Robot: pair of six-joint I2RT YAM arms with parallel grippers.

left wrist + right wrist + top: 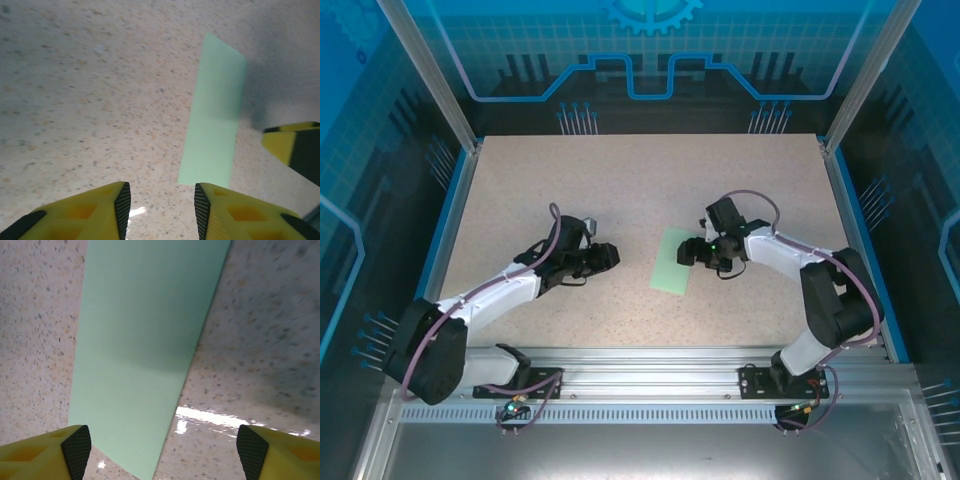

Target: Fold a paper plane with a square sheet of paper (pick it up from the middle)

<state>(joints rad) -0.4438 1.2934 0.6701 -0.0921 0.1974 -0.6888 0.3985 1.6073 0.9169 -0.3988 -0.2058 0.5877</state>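
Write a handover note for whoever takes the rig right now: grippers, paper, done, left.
The left gripper is open and empty, low over the table, just left of the sheet of paper.
The right gripper is open wide and grips nothing, low over the sheet's right side.
The sheet lies flat between the arms as a narrow rectangle, apparently folded once in half.
Done: seemingly that first fold.
Left: nose and wing folds; no plane shape yet.
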